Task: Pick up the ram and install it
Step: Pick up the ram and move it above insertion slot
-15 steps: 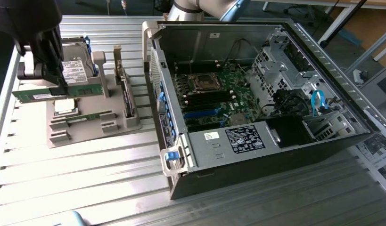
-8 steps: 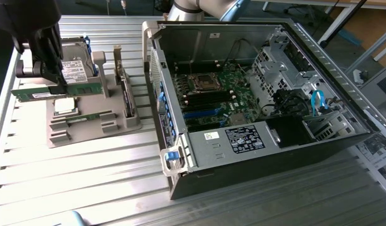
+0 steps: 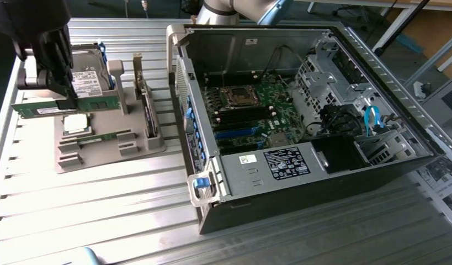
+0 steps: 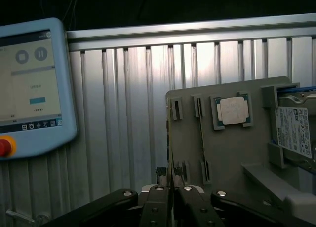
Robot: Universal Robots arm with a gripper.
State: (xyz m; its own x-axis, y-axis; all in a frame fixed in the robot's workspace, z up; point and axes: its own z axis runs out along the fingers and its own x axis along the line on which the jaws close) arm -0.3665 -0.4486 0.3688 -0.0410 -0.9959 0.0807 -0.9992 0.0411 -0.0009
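The ram [image 3: 93, 104] is a thin, stiff green board. It should weigh very little, but it is brittle at the chips and along the contact edge, and its flat faces are slick. The safe hold is across the two faces near mid-length, keeping off the gold edge and avoiding any twist.

It hangs lengthwise just above the grey fixture [image 3: 111, 146]. It sits in front of the hard drive [image 3: 89, 83] standing at the fixture's back, and above the processor [image 3: 77, 125] lying in its pocket. From this angle I cannot be sure the lower edge is fully clear of the fixture, though it looks lifted free.

The jaws stand narrow, pinched on the ram's faces with only the board's thickness between them. In the wrist view their pads [image 4: 157, 203] meet at a thin dark line [image 4: 170, 180] that is probably the board seen edge-on.

The open computer case [image 3: 211, 182] sits on the bench [image 3: 100, 221] beside the fixture, on the exterior view's right of it. The motherboard [image 3: 274, 96] and its dark memory slots [image 3: 244, 117] are exposed. A teach pendant [image 4: 29, 89] lies on the bench near the fixture.
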